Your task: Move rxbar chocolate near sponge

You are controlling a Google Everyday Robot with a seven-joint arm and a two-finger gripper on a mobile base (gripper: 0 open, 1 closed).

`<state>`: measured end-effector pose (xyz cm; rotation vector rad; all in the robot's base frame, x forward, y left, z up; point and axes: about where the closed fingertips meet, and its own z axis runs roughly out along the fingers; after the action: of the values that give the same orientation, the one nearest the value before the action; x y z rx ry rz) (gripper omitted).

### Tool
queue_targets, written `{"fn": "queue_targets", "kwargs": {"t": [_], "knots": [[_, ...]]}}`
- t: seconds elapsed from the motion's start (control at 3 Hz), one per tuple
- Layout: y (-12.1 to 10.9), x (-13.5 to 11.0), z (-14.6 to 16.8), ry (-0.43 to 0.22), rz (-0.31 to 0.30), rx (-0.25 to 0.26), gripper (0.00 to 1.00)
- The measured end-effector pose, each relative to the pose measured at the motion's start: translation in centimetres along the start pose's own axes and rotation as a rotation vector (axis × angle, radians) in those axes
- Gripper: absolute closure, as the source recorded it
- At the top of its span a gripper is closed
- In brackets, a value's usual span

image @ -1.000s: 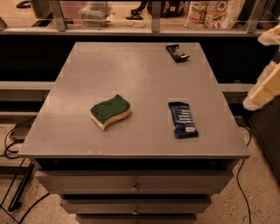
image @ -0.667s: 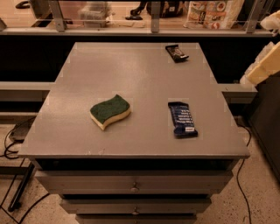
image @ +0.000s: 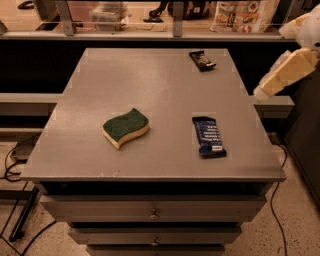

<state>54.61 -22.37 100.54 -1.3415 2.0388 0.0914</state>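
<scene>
The rxbar chocolate [image: 202, 60], a small black wrapper with pale print, lies at the far right corner of the grey table [image: 160, 85]. The sponge [image: 126, 127], wavy with a dark green top and a pale yellow base, lies at the front left of the middle. My gripper [image: 270, 62] hangs in the air off the table's right edge, to the right of the rxbar chocolate and a little nearer to me. It is open and empty, with its pale fingers [image: 286, 72] spread apart.
A longer dark-blue bar wrapper [image: 208, 136] lies at the front right of the table. A shelf with bags and boxes [image: 240, 15] runs behind the table. Drawers [image: 152, 215] sit under the tabletop. Cables [image: 15, 160] lie on the floor at the left.
My gripper has moved a little left, toward the table's far right corner. The sponge and both bars have not moved.
</scene>
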Motion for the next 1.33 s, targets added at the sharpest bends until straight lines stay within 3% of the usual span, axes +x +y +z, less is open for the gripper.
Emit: {"fn": "queue_targets", "kwargs": {"t": [0.33,1.0,1.33], "knots": [[-0.9,-2.8,4.0,-0.088,0.031,-0.028,0.00],[-4.5,-7.0,11.6,-0.256,0.149,-0.092,0.00],[-7.9,-9.0,17.1,-0.320,0.210,-0.096,0.00]]}}
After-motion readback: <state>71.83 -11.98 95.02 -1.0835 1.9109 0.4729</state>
